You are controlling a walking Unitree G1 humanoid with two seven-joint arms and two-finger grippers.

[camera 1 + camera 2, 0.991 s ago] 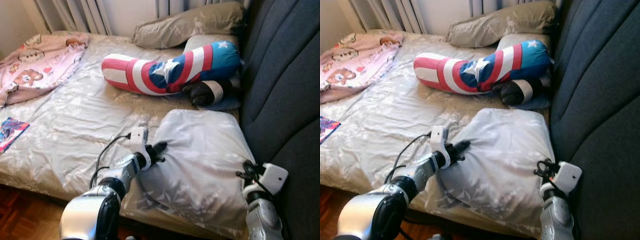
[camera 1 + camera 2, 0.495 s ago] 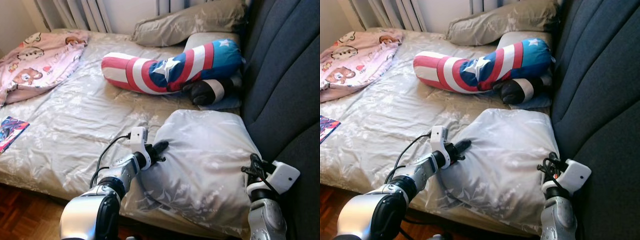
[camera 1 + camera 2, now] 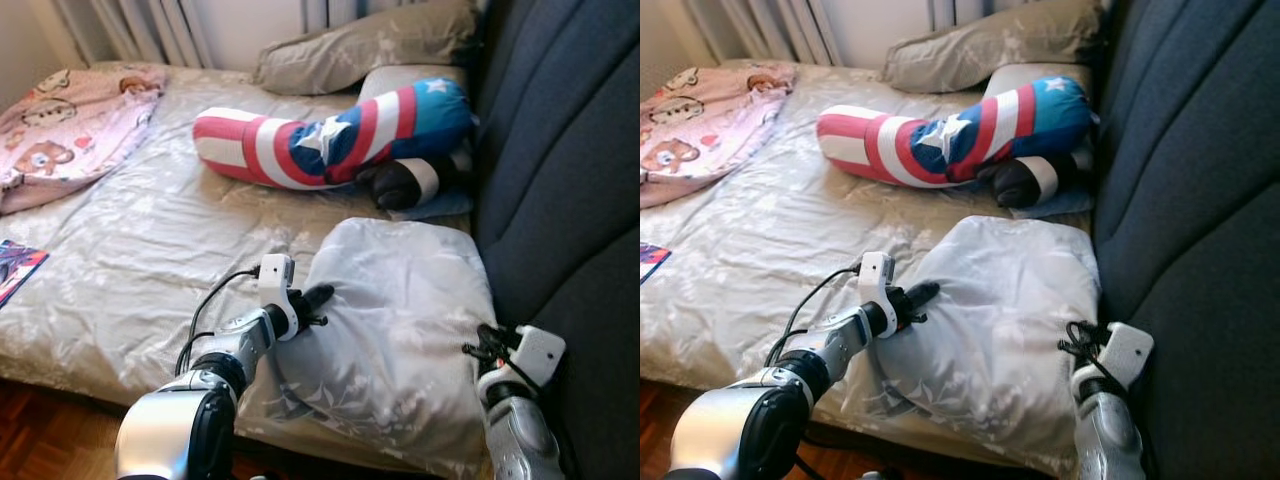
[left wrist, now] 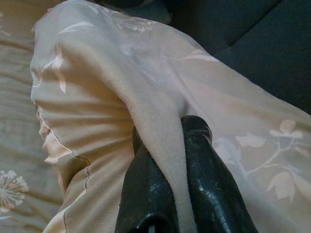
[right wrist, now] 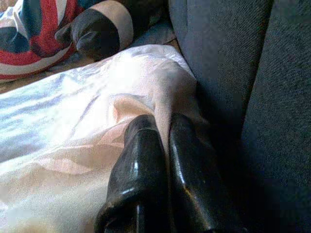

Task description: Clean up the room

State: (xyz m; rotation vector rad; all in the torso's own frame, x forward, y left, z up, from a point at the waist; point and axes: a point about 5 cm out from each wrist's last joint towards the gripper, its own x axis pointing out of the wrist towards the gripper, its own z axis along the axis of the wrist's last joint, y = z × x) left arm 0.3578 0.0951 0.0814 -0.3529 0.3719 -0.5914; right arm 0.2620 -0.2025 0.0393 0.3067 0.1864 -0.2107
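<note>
Silvery pillow (image 3: 400, 310) lies on bed (image 3: 150, 250) hard against dark headboard (image 3: 570, 150), just below the stars-and-stripes bolster (image 3: 330, 135). Left gripper (image 4: 167, 145) is at the pillow's edge away from the headboard, fingers pressed together w/ a fold of pillowcase pinched btwn them. Right gripper (image 5: 163, 133) is at the pillow's headboard-side edge, fingers closed on cloth there too. Pink blanket (image 3: 60, 125) sits well apart from pillow, across bed.

We are seeing soft daylight coming from the curtains (image 3: 150, 25) at the far side, making the bed sheet (image 3: 150, 250) shine. The dark headboard is staying shadowy. Head views are looking sharp; close black fingers (image 5: 141, 174) are looking blurry.
</note>
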